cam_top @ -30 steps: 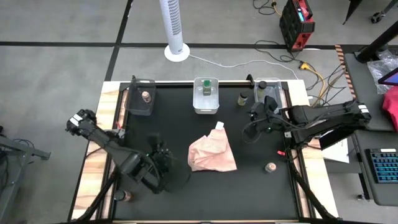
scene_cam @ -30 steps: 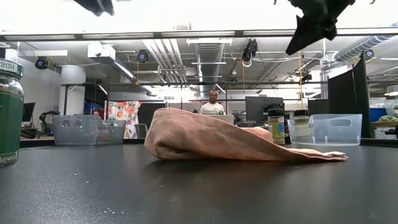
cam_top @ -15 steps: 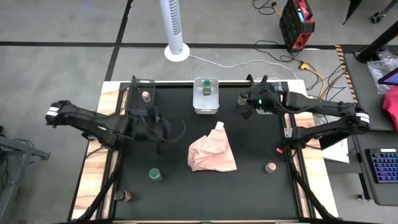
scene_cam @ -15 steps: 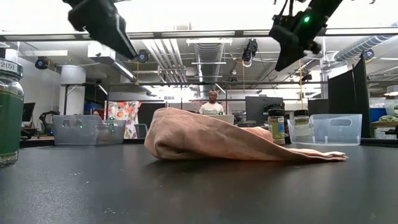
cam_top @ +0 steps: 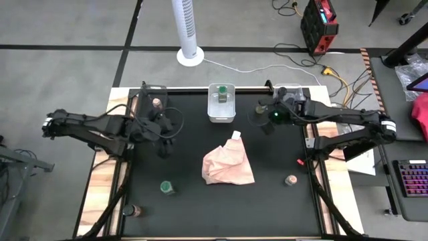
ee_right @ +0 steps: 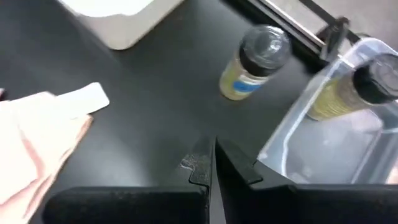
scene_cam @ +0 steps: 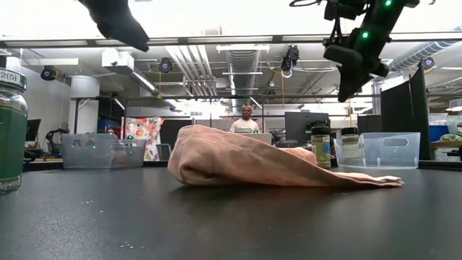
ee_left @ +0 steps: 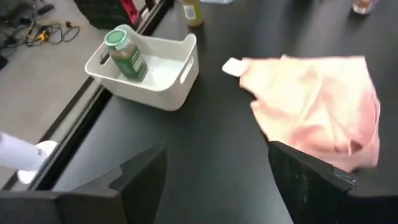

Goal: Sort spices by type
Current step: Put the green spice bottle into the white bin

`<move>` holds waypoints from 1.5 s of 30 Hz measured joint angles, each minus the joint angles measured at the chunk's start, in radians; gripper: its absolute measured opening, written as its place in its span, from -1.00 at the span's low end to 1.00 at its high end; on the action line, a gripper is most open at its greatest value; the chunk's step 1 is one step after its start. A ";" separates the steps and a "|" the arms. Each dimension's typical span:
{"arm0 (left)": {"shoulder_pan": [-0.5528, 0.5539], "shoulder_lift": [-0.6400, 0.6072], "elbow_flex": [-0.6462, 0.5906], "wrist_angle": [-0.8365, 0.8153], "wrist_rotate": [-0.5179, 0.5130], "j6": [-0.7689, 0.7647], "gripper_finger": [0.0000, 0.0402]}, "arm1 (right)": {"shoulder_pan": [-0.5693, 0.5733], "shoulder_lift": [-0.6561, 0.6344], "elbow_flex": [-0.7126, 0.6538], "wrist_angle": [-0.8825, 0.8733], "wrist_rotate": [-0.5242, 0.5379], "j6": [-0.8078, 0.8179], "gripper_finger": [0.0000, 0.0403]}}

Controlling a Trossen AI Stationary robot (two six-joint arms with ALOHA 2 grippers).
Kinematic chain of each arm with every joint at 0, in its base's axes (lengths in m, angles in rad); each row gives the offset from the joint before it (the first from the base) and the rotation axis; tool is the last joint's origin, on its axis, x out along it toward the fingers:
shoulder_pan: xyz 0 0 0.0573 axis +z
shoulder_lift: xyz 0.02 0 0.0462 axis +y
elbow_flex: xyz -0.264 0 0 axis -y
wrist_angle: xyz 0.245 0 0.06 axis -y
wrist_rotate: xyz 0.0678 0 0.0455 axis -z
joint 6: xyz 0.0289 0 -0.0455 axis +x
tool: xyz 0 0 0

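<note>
black table [cam_top: 200,207], grey floor [cam_top: 67,73]

LOW VIEW: green jar [scene_cam: 10,130] cut off at left frame edge; both arms cropped at top edge | LEFT WRIST: jar [ee_left: 362,5] at top right cropped, lid unseen; yellowish jar [ee_left: 192,11] at top centre cropped | HIGH VIEW: jar [cam_top: 136,210] at lower left, lid colour perhaps brown, too small to tell

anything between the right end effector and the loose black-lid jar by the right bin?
Nothing. In the right wrist view, only bare black mat separates the shut right end effector from the black-lid jar.
</note>
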 joint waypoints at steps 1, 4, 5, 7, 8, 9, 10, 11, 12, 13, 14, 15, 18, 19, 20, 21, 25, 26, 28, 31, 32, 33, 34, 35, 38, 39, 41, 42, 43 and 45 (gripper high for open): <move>0.000 0.004 0.022 -0.039 0.000 -0.004 0.31 | 0.016 -0.001 0.001 0.003 0.000 0.002 -0.94; 0.000 0.016 0.073 -0.139 0.000 -0.015 0.31 | 0.060 -0.001 0.003 0.005 -0.002 0.019 -0.94; 0.000 0.019 0.084 -0.163 0.000 -0.016 0.31 | 0.072 -0.001 0.005 0.008 -0.006 0.024 -0.94; 0.000 0.021 0.099 -0.205 0.003 -0.016 0.31 | 0.094 -0.001 0.008 0.010 -0.011 0.041 -0.94; 0.000 0.021 0.104 -0.222 0.012 -0.017 0.31 | 0.104 -0.001 0.009 0.010 -0.012 0.049 -0.94; 0.000 0.021 0.106 -0.233 0.032 -0.017 0.31 | 0.114 -0.001 0.010 0.010 -0.012 0.053 -0.94; 0.000 0.021 0.107 -0.243 0.061 -0.018 0.31 | 0.123 -0.001 0.011 0.009 -0.012 0.057 -0.94; 0.000 0.021 0.107 -0.250 0.093 -0.018 0.31 | 0.130 -0.001 0.012 0.008 -0.013 0.058 -0.94; 0.000 0.021 0.105 -0.249 0.124 -0.019 0.31 | 0.136 -0.001 0.012 0.008 -0.013 0.059 -0.94; 0.000 0.021 0.104 -0.249 0.156 -0.021 0.31 | 0.141 -0.001 0.012 0.008 -0.013 0.059 -0.94; -0.001 0.021 0.102 -0.250 0.186 -0.022 0.31 | 0.144 -0.001 0.012 0.008 -0.014 0.060 -0.94; -0.001 0.023 0.102 -0.252 0.213 -0.027 0.31 | 0.144 -0.001 0.012 0.008 -0.014 0.060 -0.94; -0.001 0.032 0.103 -0.264 0.301 -0.045 0.31 | 0.144 -0.001 0.012 0.008 -0.013 0.060 -0.94; -0.001 0.037 0.105 -0.271 0.323 -0.052 0.31 | 0.144 -0.001 0.012 0.008 -0.012 0.060 -0.94; -0.001 0.040 0.108 -0.272 0.342 -0.065 0.31 | 0.144 -0.001 0.012 0.009 -0.011 0.060 -0.94; -0.003 0.044 0.110 -0.273 0.352 -0.083 0.31 | 0.144 -0.001 0.012 0.009 -0.011 0.060 -0.94; -0.006 0.064 0.124 -0.326 0.357 -0.150 0.31 | 0.144 -0.001 0.012 0.009 -0.011 0.058 -0.94; -0.007 0.069 0.124 -0.336 0.357 -0.161 0.31 | 0.144 -0.001 0.012 0.009 -0.011 0.058 -0.94; -0.007 0.076 0.123 -0.340 0.355 -0.166 0.31 | 0.144 -0.001 0.013 0.007 -0.027 0.073 -0.94; -0.007 0.092 0.123 -0.339 0.318 -0.158 0.31 | 0.148 -0.002 0.019 0.007 -0.128 0.123 -0.94; -0.007 0.097 0.123 -0.338 0.293 -0.149 0.31 | 0.159 -0.002 0.019 0.007 -0.175 0.138 -0.94; -0.007 0.103 0.123 -0.338 0.264 -0.142 0.31 | 0.173 0.003 0.019 0.007 -0.221 0.158 -0.94; -0.007 0.108 0.123 -0.338 0.230 -0.135 0.31 | 0.193 0.009 0.019 0.006 -0.265 0.176 -0.94; -0.007 0.113 0.123 -0.338 0.197 -0.129 0.31 | 0.213 0.017 0.019 0.000 -0.321 0.191 -0.94; -0.007 0.128 0.123 -0.337 0.123 -0.104 0.31 | 0.276 0.036 0.023 -0.053 -0.466 0.264 -0.94; -0.007 0.132 0.123 -0.337 0.106 -0.091 0.31 | 0.294 0.043 0.030 -0.092 -0.510 0.296 -0.94; -0.007 0.141 0.123 -0.337 0.077 -0.069 0.31 | 0.323 0.059 0.052 -0.188 -0.572 0.362 -0.94; -0.007 0.146 0.123 -0.337 0.070 -0.065 0.31 | 0.334 0.068 0.065 -0.247 -0.589 0.392 -0.94; -0.007 0.152 0.123 -0.336 0.066 -0.065 0.31 | 0.342 0.074 0.077 -0.304 -0.591 0.423 -0.94; -0.007 0.162 0.123 -0.337 0.068 -0.066 0.31 | 0.349 0.083 0.096 -0.393 -0.591 0.474 -0.94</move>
